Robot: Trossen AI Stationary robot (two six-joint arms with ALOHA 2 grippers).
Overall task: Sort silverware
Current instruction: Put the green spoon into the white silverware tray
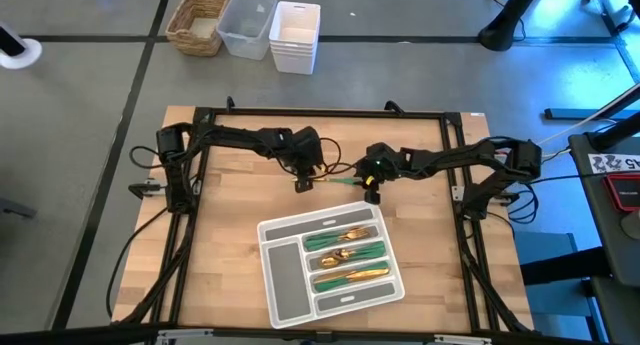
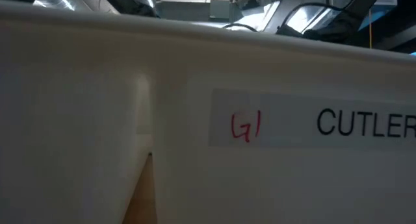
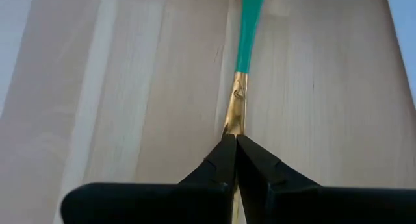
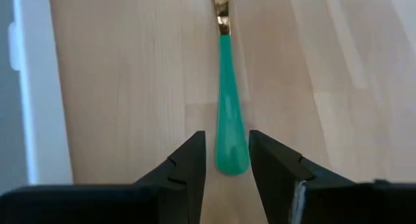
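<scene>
One piece of silverware (image 1: 340, 181), with a gold neck and a slim green handle, lies level between my two grippers at the table's middle. My left gripper (image 1: 304, 182) is shut on its gold end, and the fingers hide the head. My right gripper (image 1: 372, 192) is open. In the right wrist view its fingers stand on either side of the handle's free end (image 4: 232, 152), with narrow gaps showing. The grey tray (image 1: 285, 275) sits toward the near edge. Several more gold-and-green pieces (image 1: 345, 257) lie in its compartments. My left gripper pinches the piece's gold neck (image 3: 235, 117) between its two shut fingertips (image 3: 224, 156). The fingers point steeply down at the piece, coming from the table's left. The green handle (image 3: 248, 29) runs straight away from them toward the right gripper. I cannot tell whether it is lifted off the wood.
A white bin wall (image 2: 195, 159) labelled "CUTLER" fills the low view. Beyond the far edge stand a wicker basket (image 1: 197, 23), a clear bin (image 1: 246, 23) and stacked white bins (image 1: 294, 37). Bare wood (image 1: 225, 185) lies left of the tray.
</scene>
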